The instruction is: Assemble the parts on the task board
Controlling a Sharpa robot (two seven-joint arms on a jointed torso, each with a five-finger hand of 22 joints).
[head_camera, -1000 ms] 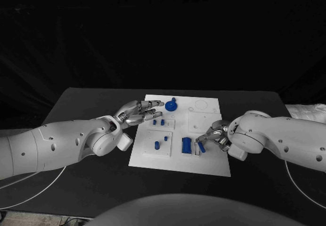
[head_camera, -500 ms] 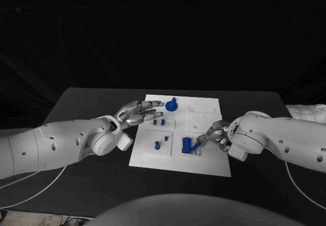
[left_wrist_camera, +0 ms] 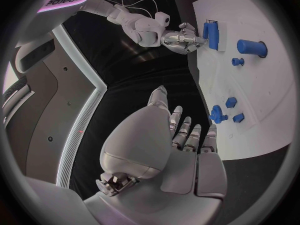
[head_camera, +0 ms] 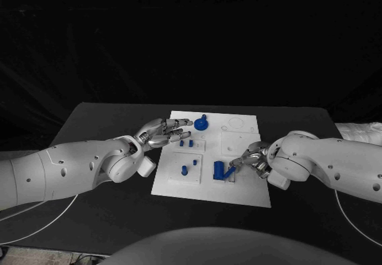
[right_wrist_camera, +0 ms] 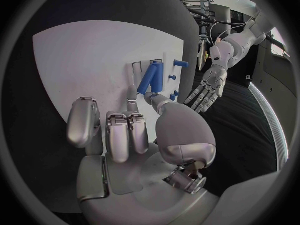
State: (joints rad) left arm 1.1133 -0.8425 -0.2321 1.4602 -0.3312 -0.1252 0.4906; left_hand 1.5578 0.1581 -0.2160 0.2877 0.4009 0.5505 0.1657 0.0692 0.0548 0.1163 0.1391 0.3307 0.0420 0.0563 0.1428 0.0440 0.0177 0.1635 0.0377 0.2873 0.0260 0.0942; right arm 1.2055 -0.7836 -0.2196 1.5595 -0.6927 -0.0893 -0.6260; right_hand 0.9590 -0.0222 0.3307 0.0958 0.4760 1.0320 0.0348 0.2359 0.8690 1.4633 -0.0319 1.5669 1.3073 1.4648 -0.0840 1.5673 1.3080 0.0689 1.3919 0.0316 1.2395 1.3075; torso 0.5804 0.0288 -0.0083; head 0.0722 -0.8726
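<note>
Head view: right hand (head_camera: 253,157), lower right of centre, pinches a blue peg (head_camera: 230,171) between thumb and finger, tilted so its lower end leans against a taller blue block (head_camera: 217,170), probably angled for seating in the slot there. Left hand (head_camera: 163,131), left of centre, hovers released with fingers spread at the task board (head_camera: 239,190) edge, likely steadying or waiting. Peg: short, smooth, cylindrical, solid blue. Other blue parts, among them a round knob (head_camera: 201,123), stand further up the board.
</note>
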